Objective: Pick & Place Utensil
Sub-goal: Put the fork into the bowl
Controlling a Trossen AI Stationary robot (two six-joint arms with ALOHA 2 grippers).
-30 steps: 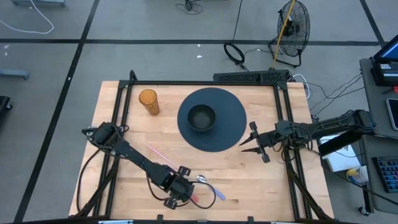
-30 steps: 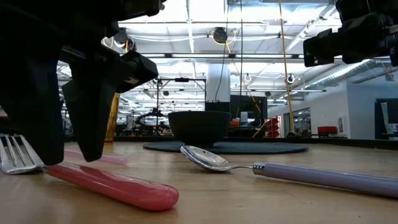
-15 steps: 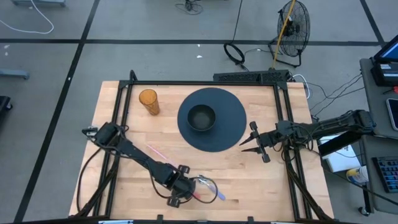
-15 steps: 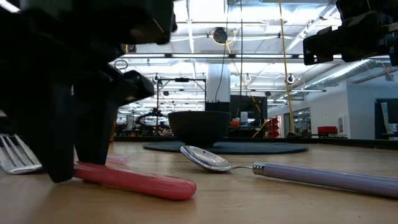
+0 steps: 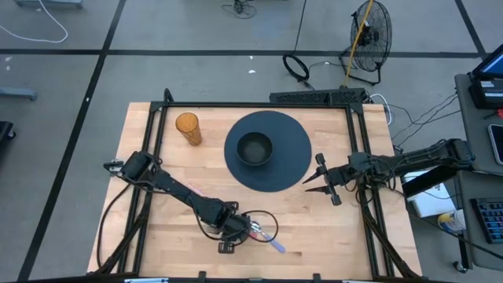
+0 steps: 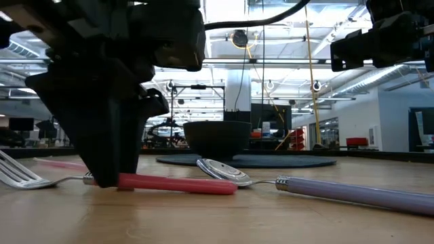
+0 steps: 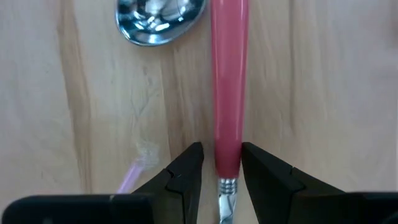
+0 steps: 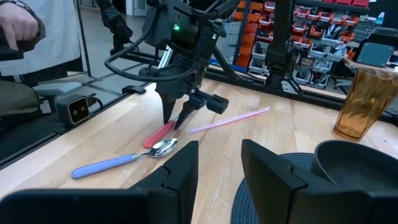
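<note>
The fork [image 7: 227, 93] has a pink handle and lies flat on the wood near the table's near edge, also seen in the low view [image 6: 176, 184]. Beside it lies a lavender-handled spoon [image 6: 339, 191] with its bowl [image 7: 158, 18] by the fork's handle. My left gripper [image 7: 222, 163] is down at the table, open, its fingers on either side of the pink handle. My right gripper [image 5: 314, 179] hovers open to the right of the dark plate [image 5: 295, 161]. A black bowl [image 5: 255, 148] stands on that plate. My left gripper comes from above, pointing down, with its fingers across the fork's pink handle at the end next to the metal neck [image 7: 228, 167]. One finger [image 7: 256, 167] lies against the handle's side; a strip of wood shows between the handle and the other finger. The fork lies on the table.
An amber cup [image 5: 188, 128] stands near the far left. A pink straw [image 5: 196, 191] lies under the left arm. A cable loops by the left gripper. In the right wrist view a person's hand [image 8: 18, 25] shows beyond the table.
My left gripper has moved toward the table's right edge, turned about, and come down over the fork's handle. The fork has turned on the table: its pink handle end has swung toward the spoon, while the tines have stayed about where they were.
</note>
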